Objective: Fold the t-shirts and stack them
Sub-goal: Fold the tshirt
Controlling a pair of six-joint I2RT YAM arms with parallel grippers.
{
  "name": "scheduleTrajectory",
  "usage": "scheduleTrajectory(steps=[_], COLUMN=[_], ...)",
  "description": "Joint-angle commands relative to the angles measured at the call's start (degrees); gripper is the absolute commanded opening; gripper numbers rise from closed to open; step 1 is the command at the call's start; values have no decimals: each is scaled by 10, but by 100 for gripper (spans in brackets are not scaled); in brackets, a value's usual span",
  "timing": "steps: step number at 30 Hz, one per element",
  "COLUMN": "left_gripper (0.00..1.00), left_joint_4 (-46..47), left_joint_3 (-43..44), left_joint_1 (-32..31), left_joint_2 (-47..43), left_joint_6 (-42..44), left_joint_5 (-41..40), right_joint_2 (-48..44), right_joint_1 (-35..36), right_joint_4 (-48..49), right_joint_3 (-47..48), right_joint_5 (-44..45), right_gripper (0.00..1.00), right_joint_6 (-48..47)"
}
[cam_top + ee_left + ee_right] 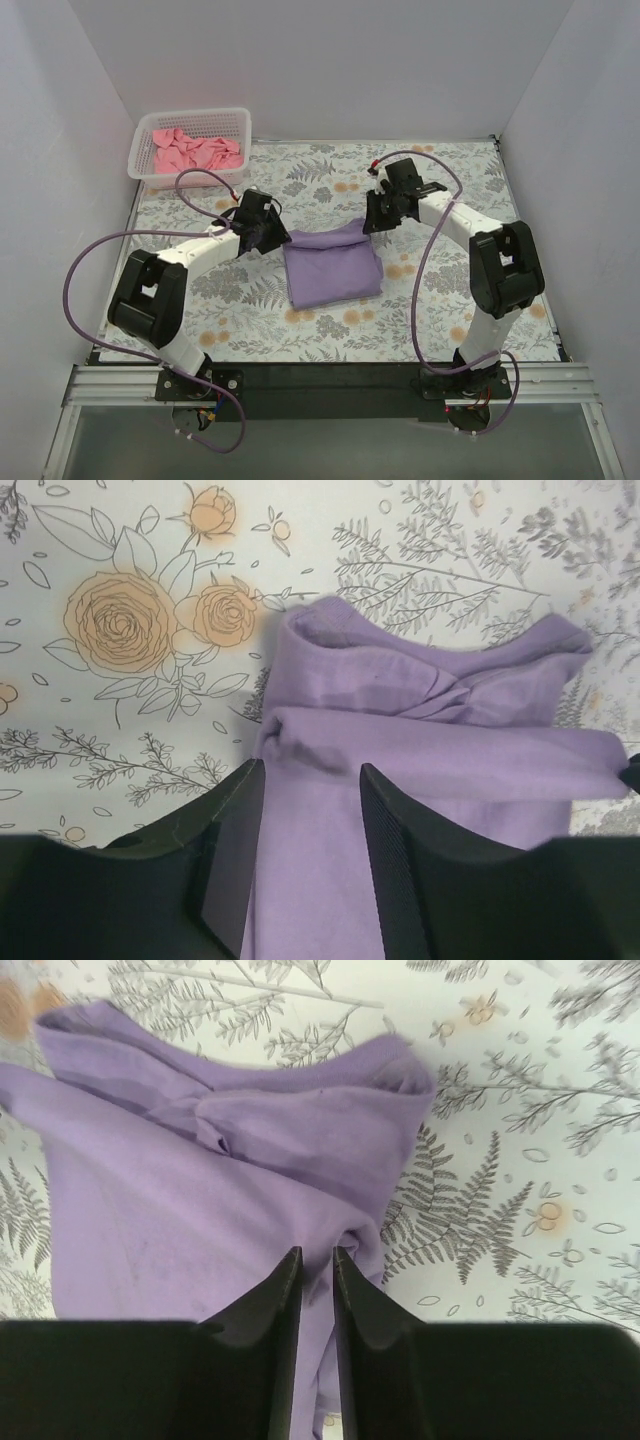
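To release the folded lavender t-shirt (332,268), which lies in the middle of the floral tablecloth (450,170), I would lift both claws straight up, without dragging its far edge. The left gripper (310,770) is partly open above the cloth, gripping nothing; the right gripper (317,1255) is parted only slightly, with cloth in its gap.

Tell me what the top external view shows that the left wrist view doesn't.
Only the top view: the white basket holding the pink t-shirt at the far left corner, and the right gripper at the purple t-shirt's far right corner. Closer in the left wrist view: the left gripper, its fingers standing apart over a rolled fold at the shirt's edge. Both: the folded purple t-shirt on the floral tablecloth.
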Motion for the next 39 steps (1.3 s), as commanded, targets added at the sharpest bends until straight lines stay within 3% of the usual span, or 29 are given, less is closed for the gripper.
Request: scheduleTrajectory(steps=[1,4,6,9,10,13,14,17,24,28,32,39], left_gripper=[43,50,55,55,55,43,34,22,13,11,11,19], left_joint_4=[30,40,48,67,74,114,136,185,227,230,225,213], left_joint_3=[4,-26,-48,-94,-105,-123,-123,-110,-43,15,49,73], left_joint_1=[5,1,-7,-21,-21,-21,-21,-22,-6,11,16,15], left_joint_2=[-61,-112,-142,-184,-190,-181,-163,-126,25,129,177,180], left_joint_6=[18,15,14,17,15,8,7,0,-17,-19,-8,22], left_joint_5=[-10,11,15,35,37,50,55,69,29,28,26,7], right_joint_2=[-58,-115,-168,-218,-223,-212,-191,-140,17,106,149,151], right_joint_1=[-5,-5,-5,-5,-4,-3,-1,9,-5,-35,-65,-99], right_joint_4=[64,91,115,191,215,328,346,408,460,487,490,497], right_joint_3=[-16,-58,-103,-167,-183,-218,-219,-211,-142,-105,-74,-77], right_joint_5=[50,69,71,7,-50,-155,-171,-213,-251,-257,-265,-268], right_gripper=[25,32,43,50,52,58,59,59,57,56,55,54], right_joint_6=[25,36,43,59,67,117,129,150,170,181,190,205])
